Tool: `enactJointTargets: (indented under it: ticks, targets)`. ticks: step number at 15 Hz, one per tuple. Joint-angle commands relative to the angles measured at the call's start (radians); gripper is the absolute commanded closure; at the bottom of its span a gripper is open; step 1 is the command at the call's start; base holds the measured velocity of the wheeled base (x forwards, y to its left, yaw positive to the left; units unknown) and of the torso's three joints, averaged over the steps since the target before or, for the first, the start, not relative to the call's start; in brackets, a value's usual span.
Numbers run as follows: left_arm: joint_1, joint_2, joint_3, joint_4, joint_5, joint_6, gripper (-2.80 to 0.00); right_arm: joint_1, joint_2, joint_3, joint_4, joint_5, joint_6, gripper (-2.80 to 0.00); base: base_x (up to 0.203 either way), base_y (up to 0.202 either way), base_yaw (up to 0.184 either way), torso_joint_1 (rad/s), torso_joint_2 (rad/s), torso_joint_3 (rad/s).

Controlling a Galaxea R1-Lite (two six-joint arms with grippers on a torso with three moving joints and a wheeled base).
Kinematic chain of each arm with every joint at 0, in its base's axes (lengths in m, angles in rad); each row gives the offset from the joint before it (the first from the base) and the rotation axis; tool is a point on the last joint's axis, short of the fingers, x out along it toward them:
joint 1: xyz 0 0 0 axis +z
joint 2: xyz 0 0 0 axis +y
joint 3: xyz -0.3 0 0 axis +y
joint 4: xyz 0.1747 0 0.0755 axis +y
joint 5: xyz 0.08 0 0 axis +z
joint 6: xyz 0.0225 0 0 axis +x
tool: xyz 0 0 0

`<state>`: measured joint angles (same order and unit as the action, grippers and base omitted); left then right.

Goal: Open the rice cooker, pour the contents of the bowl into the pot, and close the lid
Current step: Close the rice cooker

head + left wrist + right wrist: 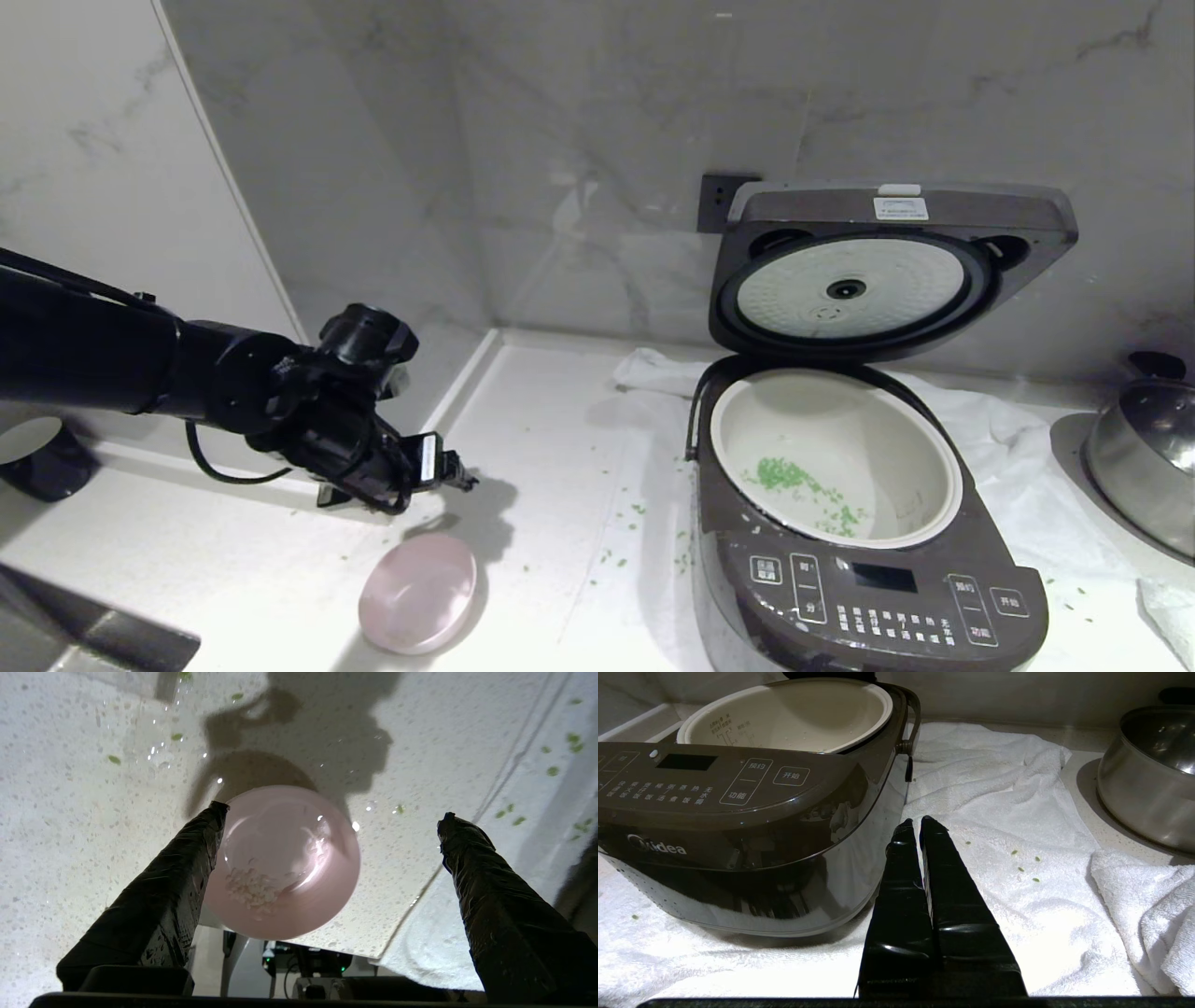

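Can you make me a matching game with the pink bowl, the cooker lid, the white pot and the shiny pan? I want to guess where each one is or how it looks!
Things:
1. bowl
2. lid
3. pot
4. shiny pan

Clues:
A. standing up, open
B. green bits lying inside
C. on the counter, under the left gripper
D. far right, beside the white towel

Pairs: 1-C, 2-A, 3-B, 4-D

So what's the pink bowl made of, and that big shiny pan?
The bowl looks like plastic: smooth, pale pink, softly glossy, and light seems to glow through it. The pan looks like polished steel: silvery and mirror-bright, with reflections on its side. Neither can be told for sure by looks alone.
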<state>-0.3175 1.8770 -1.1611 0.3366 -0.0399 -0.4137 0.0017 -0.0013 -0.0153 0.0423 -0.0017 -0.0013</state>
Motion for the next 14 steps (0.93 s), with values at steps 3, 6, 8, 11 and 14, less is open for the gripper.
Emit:
enactJointTargets:
  ticks: [3, 6, 8, 11, 14]
  targets:
    - [-0.033, -0.107, -0.007, 0.001, -0.001, -0.013, -2.8, 0.0, 0.001, 0.0, 0.001, 0.0, 0.0, 0.0, 0.0, 0.0, 0.0, 0.0, 0.0, 0.0]
    - [-0.071, -0.172, 0.012, 0.001, 0.015, -0.043, 0.0, 0.0, 0.001, 0.0, 0.001, 0.0, 0.0, 0.0, 0.0, 0.0, 0.0, 0.0, 0.0, 0.0]
    - [-0.097, -0.29, 0.08, -0.018, 0.018, -0.026, 0.0, 0.0, 0.001, 0.0, 0.001, 0.0, 0.0, 0.0, 0.0, 0.0, 0.0, 0.0, 0.0, 0.0]
    - [-0.128, -0.485, 0.2, -0.121, 0.022, 0.032, 0.0, 0.0, 0.001, 0.0, 0.001, 0.0, 0.0, 0.0, 0.0, 0.0, 0.0, 0.0, 0.0, 0.0]
    - [-0.143, -0.646, 0.276, -0.196, 0.097, 0.078, 0.0, 0.0, 0.0, 0.0, 0.001, 0.0, 0.0, 0.0, 0.0, 0.0, 0.0, 0.0, 0.0, 0.0]
